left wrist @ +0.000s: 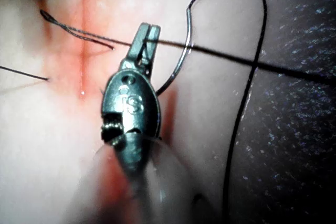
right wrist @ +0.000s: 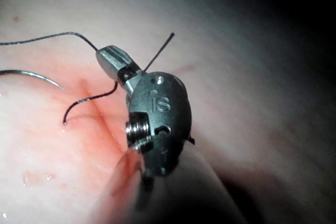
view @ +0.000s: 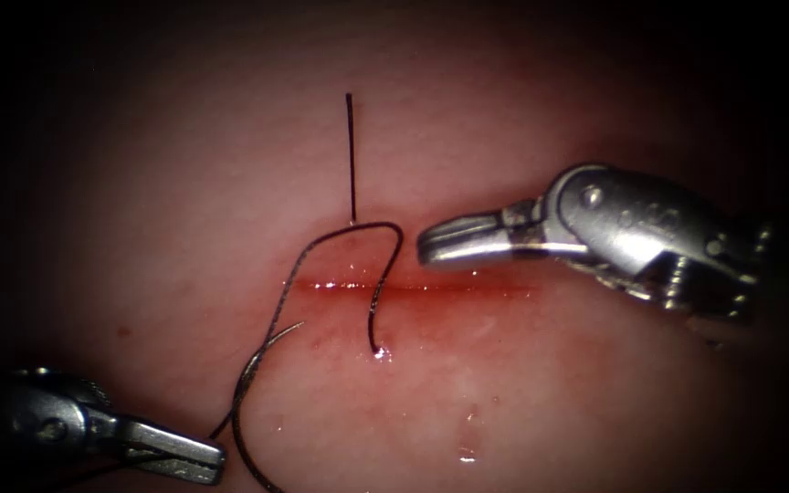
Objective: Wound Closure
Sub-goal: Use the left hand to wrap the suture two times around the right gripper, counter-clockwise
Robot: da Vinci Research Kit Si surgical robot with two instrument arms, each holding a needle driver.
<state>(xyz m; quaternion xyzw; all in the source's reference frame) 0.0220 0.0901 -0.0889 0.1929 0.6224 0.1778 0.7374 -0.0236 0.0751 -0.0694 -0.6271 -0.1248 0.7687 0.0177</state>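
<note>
Left end effector (view: 195,454) grips thread (view: 321,239); needle (view: 250,393) tip points upper-right

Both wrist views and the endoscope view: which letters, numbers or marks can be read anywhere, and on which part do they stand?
"IS": raised letters on the wrist housing of the left arm's tool, left wrist view.
"IS": the same letters on the wrist housing of the right arm's tool, right wrist view.
Faint marks on the right arm's tool housing in the endoscope view: too blurred to read.
The tissue, the thread and the needle bear no text.

Surgical training bench — cut tissue (view: 541,393), suture thread (view: 385,274), wristed steel tool (view: 468,239)
</note>
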